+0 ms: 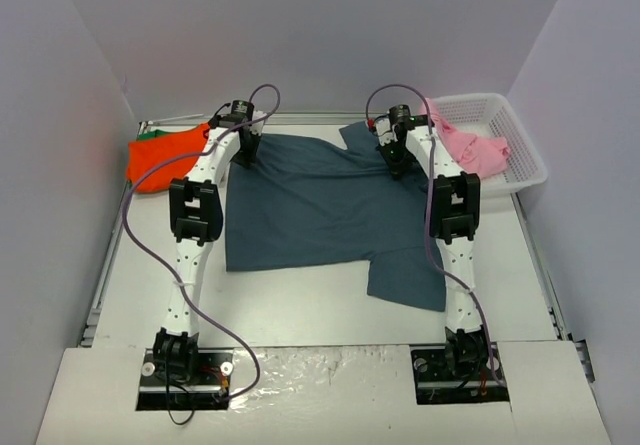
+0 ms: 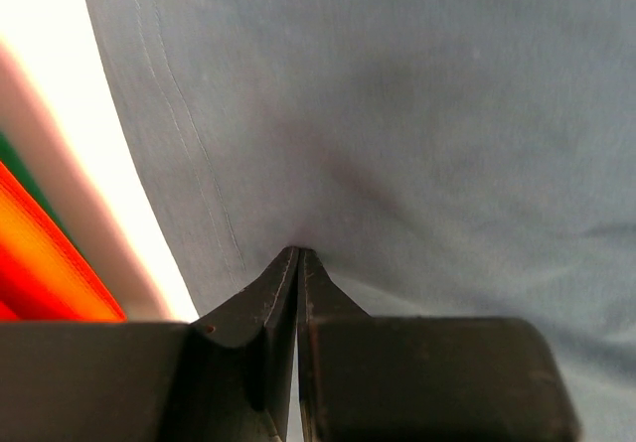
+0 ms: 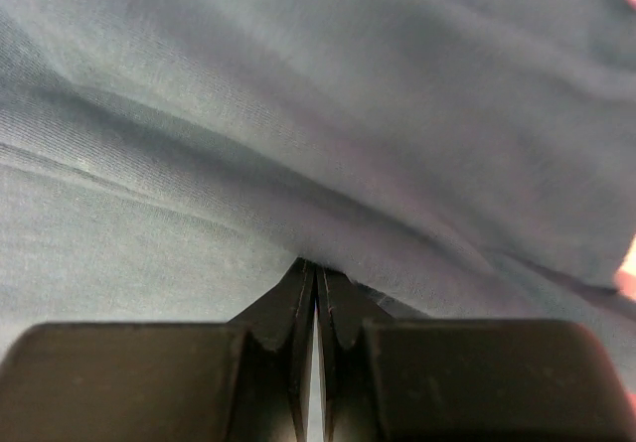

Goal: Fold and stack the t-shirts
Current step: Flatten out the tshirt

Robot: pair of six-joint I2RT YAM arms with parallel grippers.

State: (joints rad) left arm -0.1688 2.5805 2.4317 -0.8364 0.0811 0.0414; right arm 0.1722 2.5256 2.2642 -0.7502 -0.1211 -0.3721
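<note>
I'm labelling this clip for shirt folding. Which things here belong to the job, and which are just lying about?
Job: blue shirt, its far edge pinched by the left fingers and right fingers; orange shirt; green shirt, barely showing; pink shirt, in the white basket.
Lying about: white basket; table.

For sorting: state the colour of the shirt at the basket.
Light pink shirt, clearest in the top view.

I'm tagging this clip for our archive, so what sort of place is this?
Probably a robot test booth rather than a home. Plain pale walls box in a white table. A left arm and a right arm are bolted at its near edge. A slate-blue t-shirt lies spread for folding.
</note>
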